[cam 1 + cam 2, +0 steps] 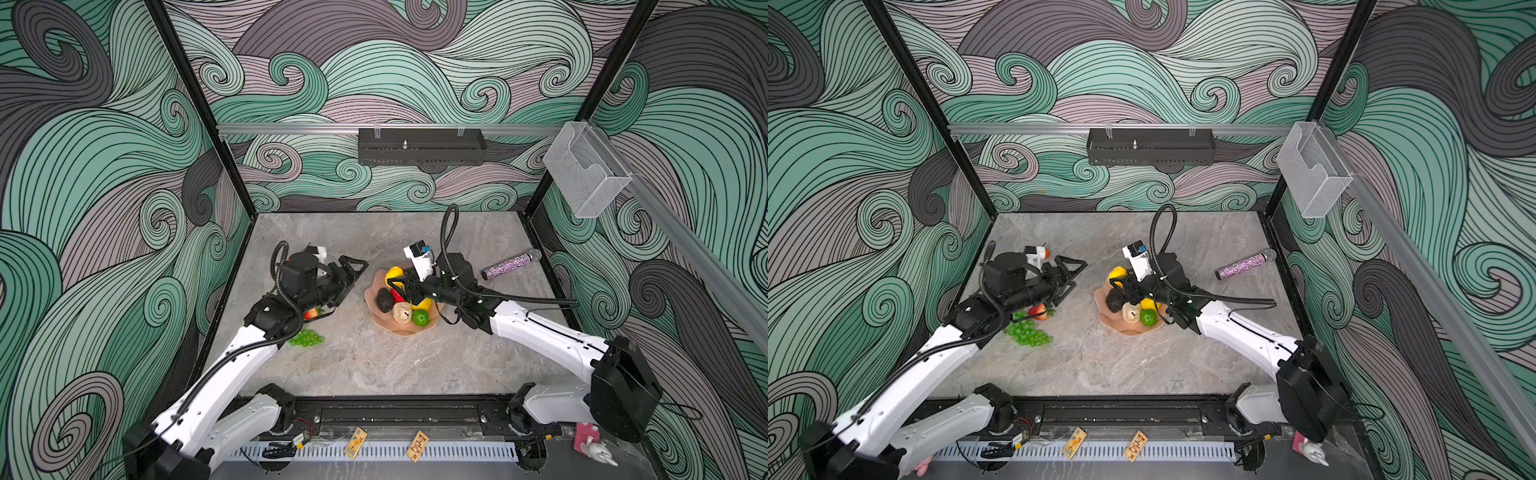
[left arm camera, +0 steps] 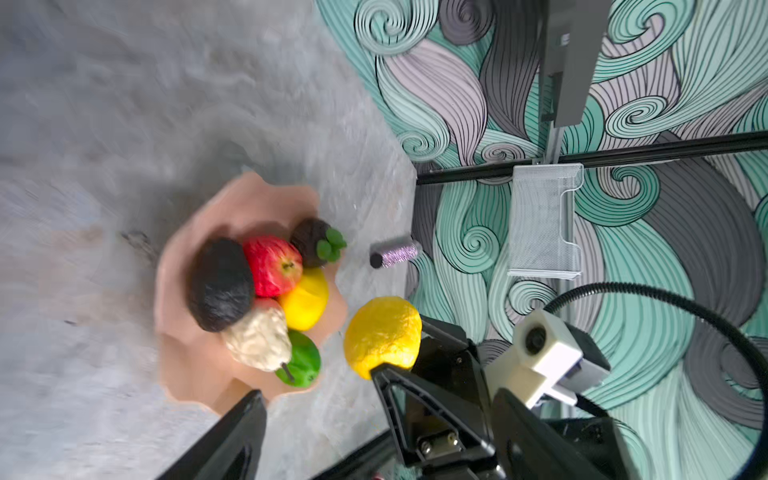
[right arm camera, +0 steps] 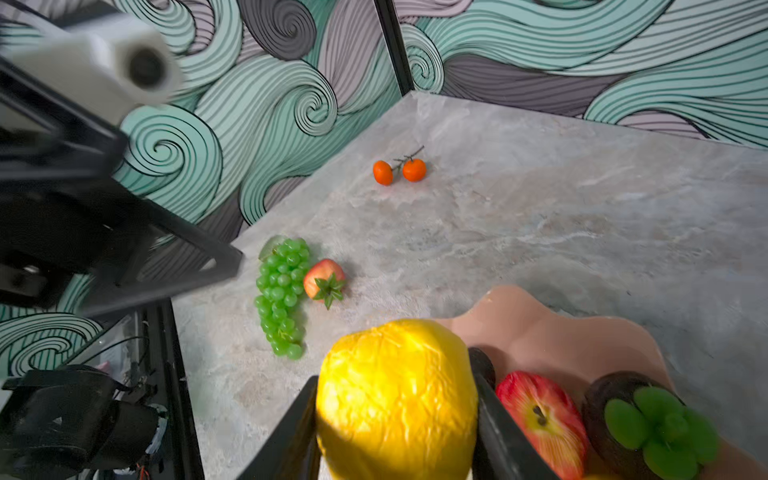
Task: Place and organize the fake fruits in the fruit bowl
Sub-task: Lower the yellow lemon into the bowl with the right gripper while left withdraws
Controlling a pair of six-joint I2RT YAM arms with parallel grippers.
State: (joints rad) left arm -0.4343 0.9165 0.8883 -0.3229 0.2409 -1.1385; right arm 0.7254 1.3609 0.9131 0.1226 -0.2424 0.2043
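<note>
A grey marbled tabletop (image 1: 374,365) sits inside walls papered with teal and grey swirls. Near its middle lies the fruit bowl (image 2: 249,195), a shallow salmon-pink dish with a wavy rim.

Six fruits are packed into the bowl: a dark avocado (image 2: 220,284), a red apple (image 2: 272,270), a dark round fruit topped with green leaves (image 2: 313,247), a smooth lemon (image 2: 305,299), a beige bumpy fruit (image 2: 257,338) and a lime (image 2: 303,361).

The right gripper (image 3: 395,370) reaches over the bowl's far edge. Its two black fingers are about half closed and clamped on either side of a wrinkled yellow fruit (image 3: 399,399). That fruit sits right at the bowl's rim, beside the apple.

The left gripper (image 1: 1079,274) hangs to the left of the bowl, near it but apart. Its fingers are spread wide with nothing between them.

Three fruits lie outside the bowl, all on its left. A green grape bunch (image 3: 282,295) and a strawberry (image 3: 324,278) rest just beside each other, well apart from the bowl. A pair of small oranges (image 3: 399,171) on one stem lies farther from the bowl, toward the back corner.

To the bowl's right, toward the back, a glittery purple cylinder (image 1: 509,266) lies on its side.
</note>
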